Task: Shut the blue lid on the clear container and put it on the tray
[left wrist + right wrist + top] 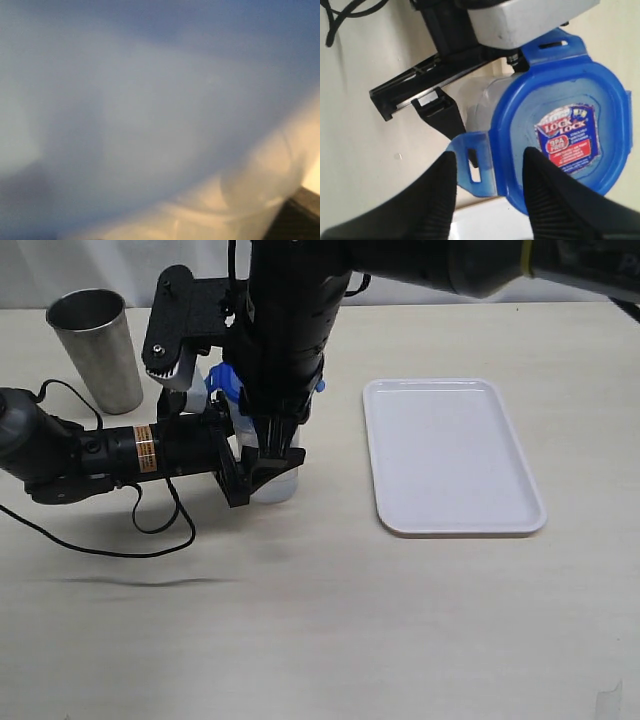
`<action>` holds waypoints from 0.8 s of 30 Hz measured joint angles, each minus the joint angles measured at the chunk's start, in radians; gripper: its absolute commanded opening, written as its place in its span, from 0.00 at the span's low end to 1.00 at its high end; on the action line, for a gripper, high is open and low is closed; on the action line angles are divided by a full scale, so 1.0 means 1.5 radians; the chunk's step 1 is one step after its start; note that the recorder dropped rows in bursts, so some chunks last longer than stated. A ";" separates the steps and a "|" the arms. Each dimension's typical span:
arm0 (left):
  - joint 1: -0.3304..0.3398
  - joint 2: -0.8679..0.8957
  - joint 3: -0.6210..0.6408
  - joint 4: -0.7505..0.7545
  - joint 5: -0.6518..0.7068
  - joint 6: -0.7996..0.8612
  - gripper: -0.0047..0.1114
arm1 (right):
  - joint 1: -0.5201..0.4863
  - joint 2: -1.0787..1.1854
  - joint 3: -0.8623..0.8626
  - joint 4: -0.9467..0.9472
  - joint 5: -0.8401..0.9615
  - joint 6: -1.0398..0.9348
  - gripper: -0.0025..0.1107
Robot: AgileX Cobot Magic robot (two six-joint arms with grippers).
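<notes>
1. Exterior view: my left arm (120,450) lies low and almost level along the counter (330,640), reaching toward the tray (450,455). My left jaws clasp the lower body of the clear container (278,488). It stands upright on the counter near the tray's left rim, not on the tray. My right arm (290,320) drops steeply onto the container's top and hides most of the blue lid (225,378), so only its blue edges show. A metal cup (95,345) stands well beyond the container from the tray.

2. Left wrist view: almost all blur, a blue haze over a pale translucent wall pressed close. One dark finger (297,220) shows at the edge. The grip cannot be judged from here.

3. Right wrist view: only here is the lid (560,100) shown whole, sitting on the container (480,100), its sticker (565,140) facing up. One flap (475,170) sticks outward between my ribbed right fingers (555,200), which stand apart. I cannot tell whether my right jaws pinch anything. A left finger (437,112) lies against the container's wall.
</notes>
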 measured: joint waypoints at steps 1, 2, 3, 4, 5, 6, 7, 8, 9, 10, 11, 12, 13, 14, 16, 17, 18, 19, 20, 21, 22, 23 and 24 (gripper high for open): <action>0.000 0.000 0.000 0.000 0.000 0.000 0.04 | 0.000 0.000 0.000 -0.001 -0.003 0.000 0.35; 0.000 0.000 0.000 0.000 0.000 0.000 0.04 | 0.000 0.001 0.000 -0.001 -0.005 0.000 0.33; 0.000 0.000 0.000 0.000 0.000 0.000 0.04 | 0.000 0.001 0.000 -0.001 -0.007 0.000 0.31; 0.000 0.000 0.000 0.000 0.000 0.000 0.04 | 0.000 0.002 0.000 -0.003 -0.010 0.000 0.29; 0.000 0.000 0.000 0.000 0.000 0.000 0.04 | 0.000 0.002 -0.001 -0.003 -0.013 0.000 0.27; 0.000 0.000 0.000 0.000 0.000 0.000 0.04 | 0.000 0.004 -0.002 -0.005 -0.015 0.000 0.27; 0.000 0.000 0.000 0.000 0.000 0.000 0.04 | 0.000 0.005 -0.003 -0.004 -0.016 0.000 0.28; 0.000 0.000 0.000 0.000 0.000 0.000 0.04 | 0.000 0.007 -0.004 -0.005 -0.017 -0.001 0.28; 0.000 0.000 0.000 0.000 0.000 0.000 0.04 | 0.000 0.008 -0.004 -0.007 -0.017 -0.005 0.28; 0.000 0.000 0.000 0.000 0.000 0.000 0.04 | 0.000 0.010 -0.004 -0.007 -0.017 -0.008 0.28; 0.000 0.000 0.000 0.000 0.000 0.000 0.04 | 0.000 0.011 -0.005 -0.007 -0.017 -0.012 0.28; 0.000 0.000 0.000 0.000 0.000 0.000 0.04 | 0.000 0.011 -0.005 -0.007 -0.017 -0.017 0.28; 0.000 0.000 0.000 0.000 0.000 0.000 0.04 | 0.000 0.012 -0.004 -0.007 -0.017 -0.023 0.28; 0.000 0.000 0.000 0.000 0.000 0.000 0.04 | 0.000 0.012 -0.002 -0.009 -0.019 -0.031 0.28; 0.000 0.000 0.000 0.000 0.000 0.000 0.04 | 0.000 0.012 0.009 -0.015 -0.025 -0.038 0.28; 0.000 0.000 0.000 0.000 0.001 0.000 0.04 | 0.001 0.012 0.015 -0.023 -0.032 -0.043 0.28; 0.000 0.000 0.000 0.000 0.001 0.000 0.04 | 0.003 0.012 0.023 -0.028 -0.038 -0.044 0.28; 0.000 0.000 0.000 0.000 0.001 0.000 0.04 | 0.004 0.011 0.031 -0.034 -0.046 -0.046 0.28; 0.000 0.000 0.000 0.000 0.001 -0.001 0.04 | 0.006 0.008 0.038 -0.040 -0.054 -0.046 0.28; 0.000 0.000 0.000 0.000 0.001 -0.001 0.04 | 0.007 0.008 0.043 -0.044 -0.059 -0.047 0.28; 0.000 0.000 0.000 0.000 0.001 -0.001 0.04 | 0.007 0.005 0.049 -0.047 -0.066 -0.047 0.28; 0.000 0.000 0.000 0.000 0.001 -0.001 0.04 | 0.007 0.004 0.053 -0.050 -0.072 -0.047 0.28; 0.000 0.000 0.000 0.000 0.003 -0.001 0.04 | 0.007 0.002 0.059 -0.051 -0.078 -0.047 0.28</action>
